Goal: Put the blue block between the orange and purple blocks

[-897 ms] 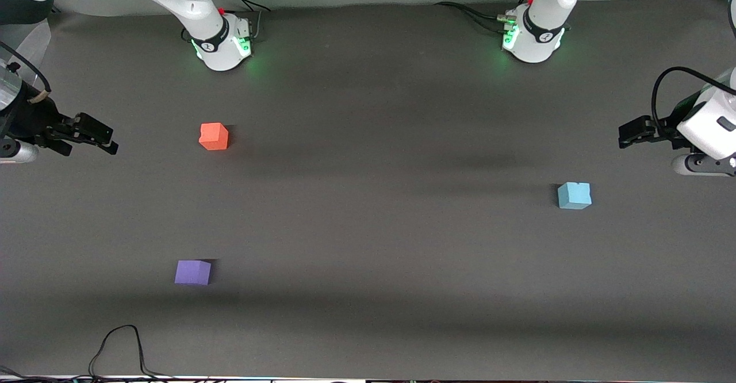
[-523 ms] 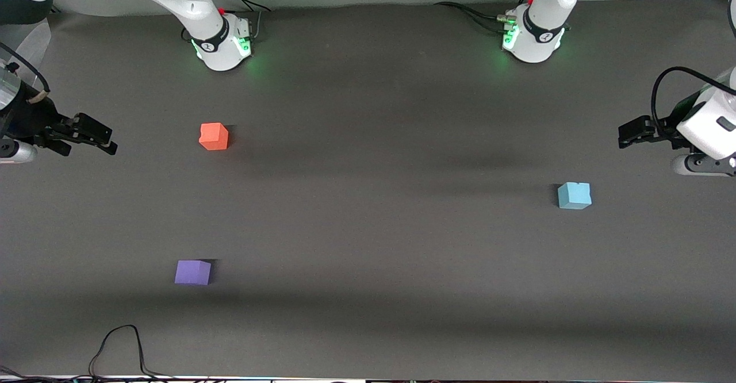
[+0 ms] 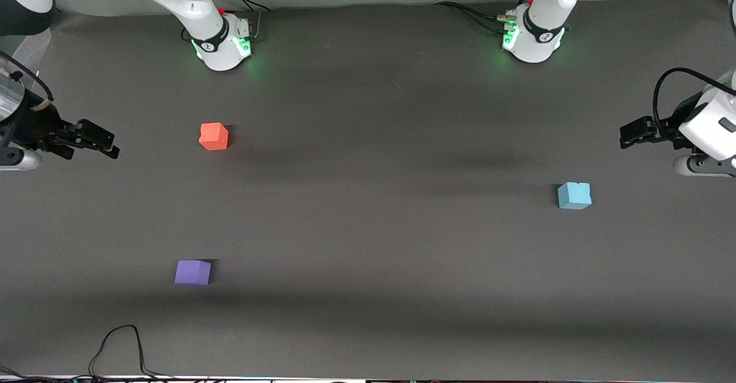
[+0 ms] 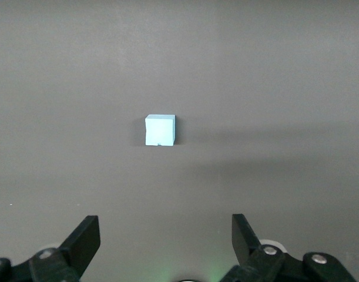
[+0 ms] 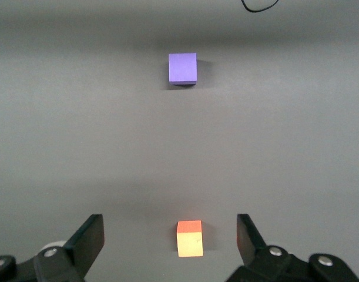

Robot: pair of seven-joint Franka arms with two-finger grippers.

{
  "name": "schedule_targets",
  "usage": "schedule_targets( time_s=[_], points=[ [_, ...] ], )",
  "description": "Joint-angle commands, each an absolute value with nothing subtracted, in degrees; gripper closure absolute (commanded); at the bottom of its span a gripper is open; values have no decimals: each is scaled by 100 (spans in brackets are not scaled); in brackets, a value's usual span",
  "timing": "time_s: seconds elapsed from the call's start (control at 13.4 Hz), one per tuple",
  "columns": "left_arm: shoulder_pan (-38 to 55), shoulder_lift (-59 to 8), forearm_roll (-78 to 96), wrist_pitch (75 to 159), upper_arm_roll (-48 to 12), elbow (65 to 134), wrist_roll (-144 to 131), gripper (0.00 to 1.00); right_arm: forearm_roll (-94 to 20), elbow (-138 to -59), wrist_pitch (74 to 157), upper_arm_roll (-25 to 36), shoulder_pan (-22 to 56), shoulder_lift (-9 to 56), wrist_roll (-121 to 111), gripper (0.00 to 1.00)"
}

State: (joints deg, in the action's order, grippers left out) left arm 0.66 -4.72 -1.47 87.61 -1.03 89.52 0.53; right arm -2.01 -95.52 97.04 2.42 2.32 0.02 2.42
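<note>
We judge the blue block [image 3: 574, 195], near the bench's left-arm edge, light, matte and grippy: take opposite flat sides, avoiding the notch; left end effector [image 4: 165, 242] and right end effector [image 5: 170, 241] both gape wide.

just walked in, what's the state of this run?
Nothing is being handled yet. The blue block sits alone on the table toward the left arm's end, with the left gripper open and empty above that end of the table. The orange block and the purple block lie toward the right arm's end, orange farther from the front camera, with a wide gap between them. The right gripper is open too, up in the air at that end.
</note>
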Motion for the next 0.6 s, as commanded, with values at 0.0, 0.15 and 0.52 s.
schedule_targets(
  time_s=[0.0,0.15,0.52],
  points=[
    [-149,-20,-141,8815,-88,9375,559,0,-62,-9483,9773,229,272,176,299,0],
    [-202,359,-123,9052,-26,9912,703,0,-44,-9475,9843,202,281,228,264,0],
    [-272,124,-141,9237,18,9993,870,0,-53,-9457,9914,185,281,334,255,0]
  ],
)
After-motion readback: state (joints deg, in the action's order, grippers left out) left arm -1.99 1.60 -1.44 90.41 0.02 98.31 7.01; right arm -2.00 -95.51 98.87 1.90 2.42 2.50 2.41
